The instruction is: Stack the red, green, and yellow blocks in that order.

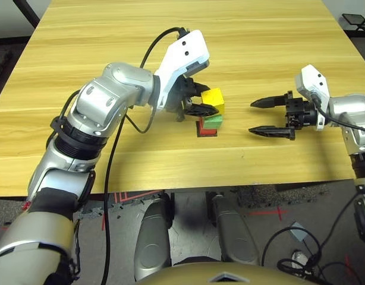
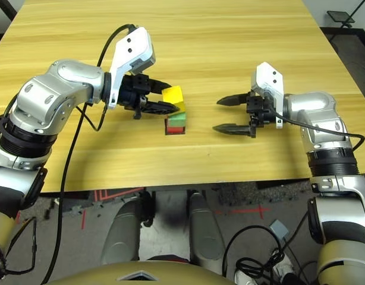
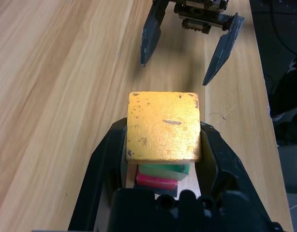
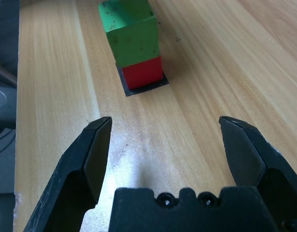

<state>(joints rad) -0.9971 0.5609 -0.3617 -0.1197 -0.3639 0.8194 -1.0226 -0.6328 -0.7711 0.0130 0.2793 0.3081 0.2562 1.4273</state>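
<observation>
The final step looks to be in hand: putting the yellow block on top of the other two. The left gripper (image 3: 163,145), a black two-fingered one, has its jaws closed on the sides of the matte yellow cube (image 3: 163,126). The right gripper (image 2: 235,114), also black, stands with its jaws wide apart and nothing between them; it sits at about three o'clock from the blocks, well apart from them.

On the pale wood-grain bench (image 2: 230,160), the matte red cube (image 4: 142,72) rests on a flat black square patch (image 4: 147,88), with the light green matte cube (image 4: 134,41) standing on it. Seen from the head, the yellow cube is at roughly twelve o'clock of this pair, close to the green one; whether they touch I cannot tell. The left gripper comes in from about nine o'clock. In the left wrist view the green cube looks turned slightly against the red.

The next move, as I judge it, calls for squaring the yellow cube over the green one, easing it down until it is borne flat, then parting the jaws evenly and backing off without dragging the pile. A sideways nudge could slide the green cube off the red.

I can read no brand, label or writing.
</observation>
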